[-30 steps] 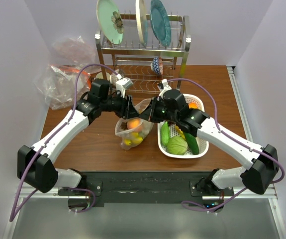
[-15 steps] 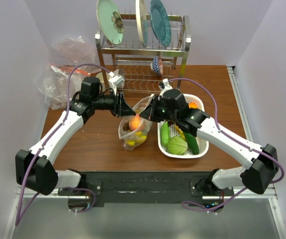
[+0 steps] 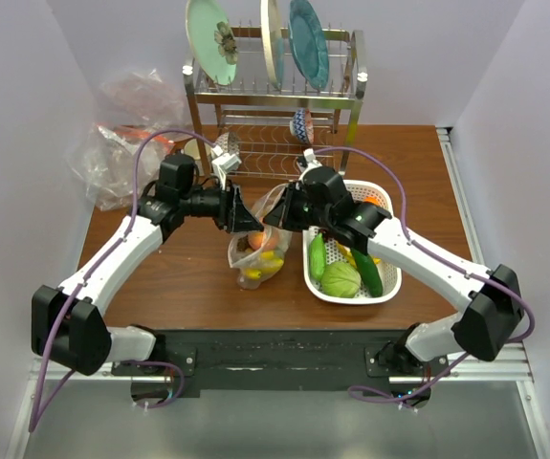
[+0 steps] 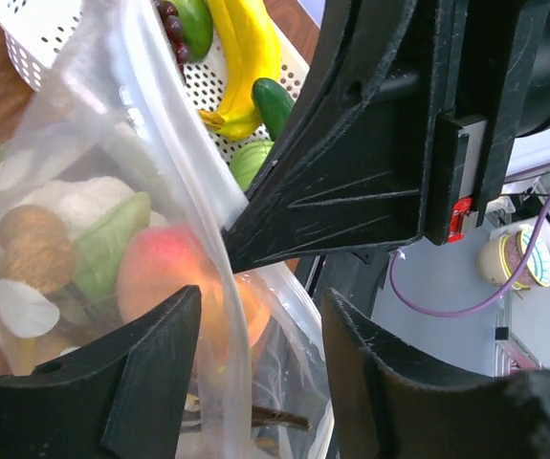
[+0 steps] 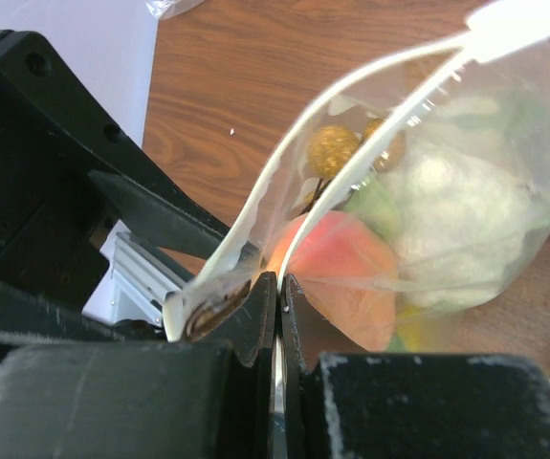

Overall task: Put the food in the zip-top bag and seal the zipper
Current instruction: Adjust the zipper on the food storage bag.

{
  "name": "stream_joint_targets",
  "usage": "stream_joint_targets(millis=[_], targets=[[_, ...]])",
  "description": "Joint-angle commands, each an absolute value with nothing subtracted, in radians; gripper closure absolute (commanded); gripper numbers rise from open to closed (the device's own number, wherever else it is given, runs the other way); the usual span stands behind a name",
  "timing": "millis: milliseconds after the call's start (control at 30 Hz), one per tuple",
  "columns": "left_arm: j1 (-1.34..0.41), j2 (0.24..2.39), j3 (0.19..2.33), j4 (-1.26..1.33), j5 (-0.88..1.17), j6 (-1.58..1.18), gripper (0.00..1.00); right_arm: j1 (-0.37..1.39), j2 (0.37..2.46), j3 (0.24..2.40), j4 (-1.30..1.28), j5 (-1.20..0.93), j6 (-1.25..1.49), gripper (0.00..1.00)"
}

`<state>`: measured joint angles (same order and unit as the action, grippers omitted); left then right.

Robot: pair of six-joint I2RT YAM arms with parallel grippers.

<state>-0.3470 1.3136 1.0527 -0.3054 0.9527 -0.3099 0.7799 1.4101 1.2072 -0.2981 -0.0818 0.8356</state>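
The dotted zip-top bag hangs between both grippers over the table. Inside it are a peach, a pale green-white piece, brown balls and yellow pieces. My right gripper is shut on one strip of the zipper at the bag's mouth corner; the other strip bows away, so the mouth gapes. My left gripper is open, its fingers either side of the bag's upper edge, close against the right gripper. More food, bananas and grapes, lies in the white basket.
The basket to the right of the bag also holds a cucumber and a green cabbage. A metal dish rack with plates stands at the back. A heap of plain clear plastic lies at the back left.
My left gripper's jaws widened around the bag's edge. The right gripper shifted slightly left and farther back, still holding the zipper strip, and the bag moved with it.
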Motion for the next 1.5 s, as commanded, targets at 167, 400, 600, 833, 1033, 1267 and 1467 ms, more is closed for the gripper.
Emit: stream_joint_targets(millis=[167, 400, 600, 833, 1033, 1267, 1467], targets=[[-0.426, 1.310, 1.101, -0.377, 0.826, -0.221, 0.39, 0.781, 1.446, 1.311, -0.320, -0.120, 0.830, 1.00], [-0.485, 1.318, 1.150, -0.446, 0.660, -0.192, 0.42, 0.779, 1.463, 1.361, -0.357, -0.143, 0.853, 1.00], [-0.547, 1.327, 1.173, -0.460, 0.558, -0.192, 0.42, 0.781, 1.453, 1.370, -0.367, -0.140, 0.887, 1.00], [-0.603, 1.356, 1.187, -0.474, 0.482, -0.189, 0.43, 0.781, 1.459, 1.379, -0.385, -0.146, 0.931, 0.99], [-0.634, 1.368, 1.190, -0.479, 0.431, -0.186, 0.44, 0.781, 1.439, 1.347, -0.345, -0.158, 0.988, 0.99], [-0.653, 1.379, 1.189, -0.482, 0.365, -0.186, 0.51, 0.779, 1.422, 1.327, -0.288, -0.192, 1.034, 0.99], [-0.655, 1.382, 1.192, -0.491, 0.344, -0.178, 0.97, 0.778, 1.407, 1.327, -0.291, -0.201, 1.034, 0.98]])
